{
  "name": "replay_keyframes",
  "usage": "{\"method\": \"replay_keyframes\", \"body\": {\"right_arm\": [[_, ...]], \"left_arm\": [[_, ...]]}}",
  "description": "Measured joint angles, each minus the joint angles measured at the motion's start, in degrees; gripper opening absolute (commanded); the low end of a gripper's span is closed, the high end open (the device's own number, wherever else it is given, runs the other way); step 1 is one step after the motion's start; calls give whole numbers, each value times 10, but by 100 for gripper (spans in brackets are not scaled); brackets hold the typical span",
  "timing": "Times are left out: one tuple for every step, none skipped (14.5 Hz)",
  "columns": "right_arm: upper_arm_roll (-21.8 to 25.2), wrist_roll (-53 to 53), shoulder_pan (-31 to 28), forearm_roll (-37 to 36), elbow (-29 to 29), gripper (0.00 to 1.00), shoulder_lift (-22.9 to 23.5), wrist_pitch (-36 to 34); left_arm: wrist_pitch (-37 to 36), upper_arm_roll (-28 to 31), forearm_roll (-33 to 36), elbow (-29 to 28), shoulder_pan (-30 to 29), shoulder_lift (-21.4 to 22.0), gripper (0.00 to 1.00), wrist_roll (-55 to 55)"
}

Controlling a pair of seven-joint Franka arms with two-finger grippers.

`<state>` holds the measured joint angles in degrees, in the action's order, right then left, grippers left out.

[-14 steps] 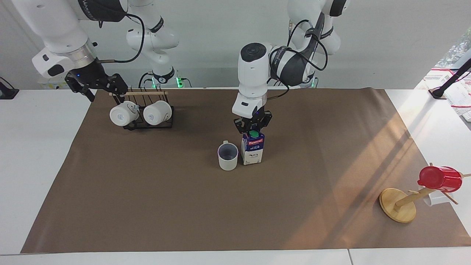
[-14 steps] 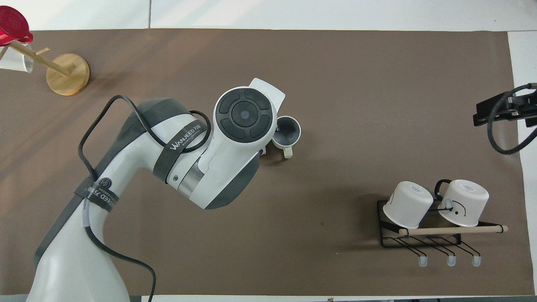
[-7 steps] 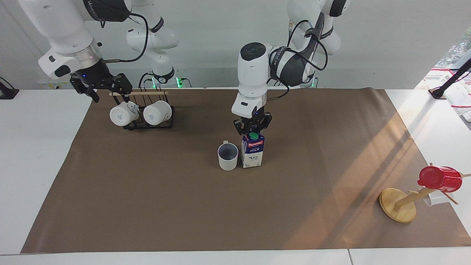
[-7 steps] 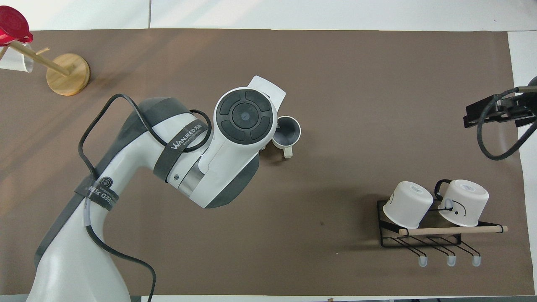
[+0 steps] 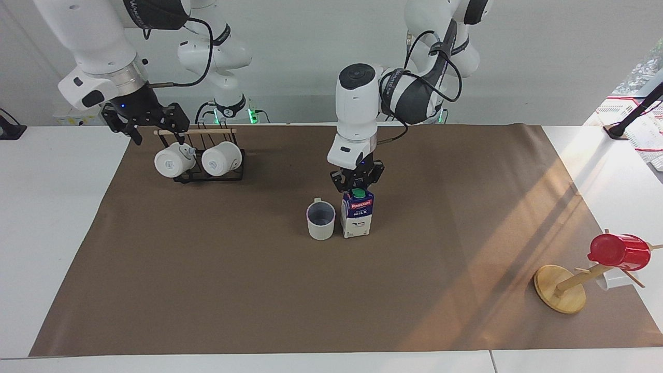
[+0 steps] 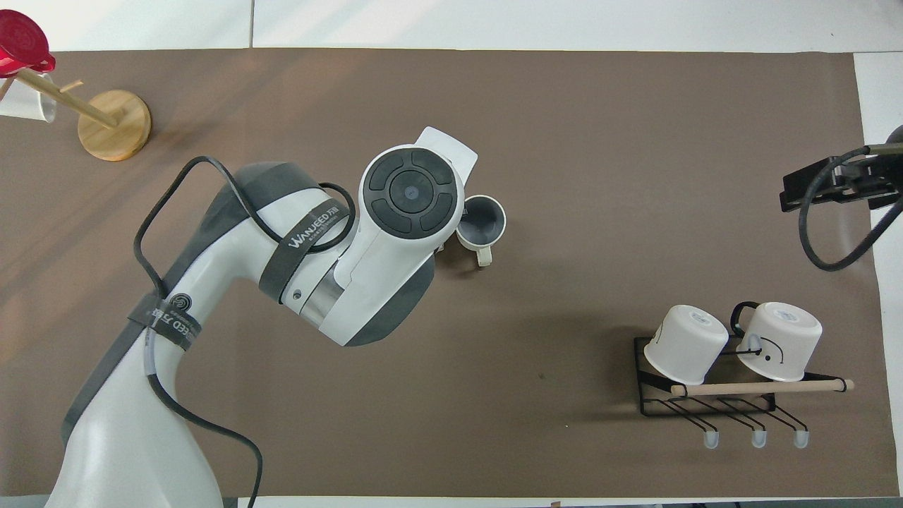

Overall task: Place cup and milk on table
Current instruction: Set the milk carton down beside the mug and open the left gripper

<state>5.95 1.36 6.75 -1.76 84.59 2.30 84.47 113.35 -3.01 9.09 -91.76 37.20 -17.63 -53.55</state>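
The milk carton (image 5: 357,215) stands upright on the brown mat of the table (image 5: 207,290), close beside the grey-white cup (image 5: 321,220), toward the left arm's end. The cup stands upright and also shows in the overhead view (image 6: 482,221). My left gripper (image 5: 357,182) points straight down and is shut on the carton's top ridge, just above the green cap. In the overhead view the left arm hides the carton. My right gripper (image 5: 155,129) hangs open and empty over the mat's edge by the mug rack; it also shows in the overhead view (image 6: 829,187).
A black wire rack (image 5: 207,176) with two white mugs on their sides stands near the robots at the right arm's end. A wooden mug tree (image 5: 562,287) holding a red cup (image 5: 619,251) stands at the left arm's end, farther from the robots.
The left gripper still holds the carton beside the cup. The right gripper has drifted a little toward the rack.
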Motion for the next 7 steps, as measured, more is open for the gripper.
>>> {"method": "replay_keyframes", "body": {"right_arm": [[0, -1, -2, -1, -3, 100, 0, 0], [0, -1, -4, 1, -5, 100, -1, -1], [1, -1, -5, 3, -5, 100, -1, -3], [1, -1, -5, 4, -5, 100, -2, -6], [1, -1, -4, 5, -5, 100, -2, -7], [0, -2, -4, 5, -5, 100, -2, -7], [0, -3, -3, 5, -5, 100, -2, -7]], "left_arm": [[1, 0, 0, 0, 0, 0, 0, 0], [1, 0, 0, 0, 0, 0, 49, 0], [1, 0, 0, 0, 0, 0, 81, 0], [3, 0, 0, 0, 0, 0, 100, 0], [4, 0, 0, 0, 0, -1, 100, 0], [5, 0, 0, 0, 0, -1, 100, 0], [6, 0, 0, 0, 0, -1, 100, 0]]}}
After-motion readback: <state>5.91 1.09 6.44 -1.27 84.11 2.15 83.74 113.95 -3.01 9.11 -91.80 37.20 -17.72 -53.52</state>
